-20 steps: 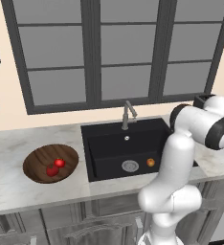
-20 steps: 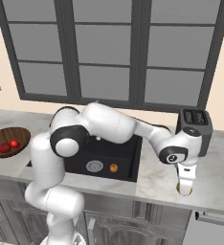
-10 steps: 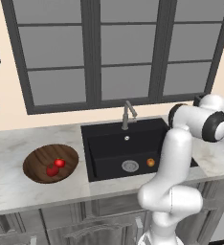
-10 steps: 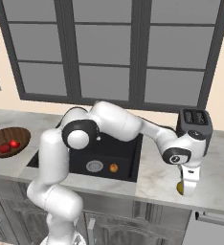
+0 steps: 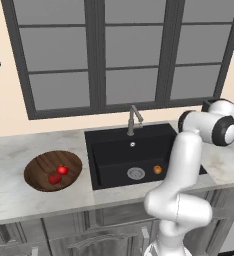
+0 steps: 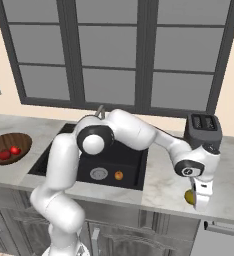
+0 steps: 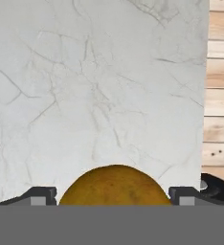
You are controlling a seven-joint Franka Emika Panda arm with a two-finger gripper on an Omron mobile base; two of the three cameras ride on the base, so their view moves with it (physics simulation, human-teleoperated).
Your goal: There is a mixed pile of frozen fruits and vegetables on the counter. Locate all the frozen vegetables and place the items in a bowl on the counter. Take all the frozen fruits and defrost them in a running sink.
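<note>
The gripper [image 6: 201, 200] hangs low over the counter [image 6: 164, 186], to the right of the sink [image 6: 134, 181] and in front of a dark toaster [image 6: 203, 131]. Its fingers straddle a yellow-green fruit [image 7: 115, 185] — in the hand view the ball sits squarely between the two dark tips, a small gap visible on either side, so the jaws stand apart around it and whether they press on it I cannot tell. The fruit reads as a smooth, rounded dome, golden yellow-green with faint darker speckles; from the right base view it [image 6: 190, 197] peeks out just beside the white finger, low against the marble.

The other fruit, a small orange ball [image 5: 157, 170], lies on the floor of the black sink just right of the round metal drain [image 5: 135, 173]. The faucet [image 5: 133, 119] stands at the back rim.

The wooden bowl [image 5: 39, 169] rests on the counter left of the sink (dark brown, grain showing) and holds two bright red vegetables [image 5: 58, 174], close together near its middle.
</note>
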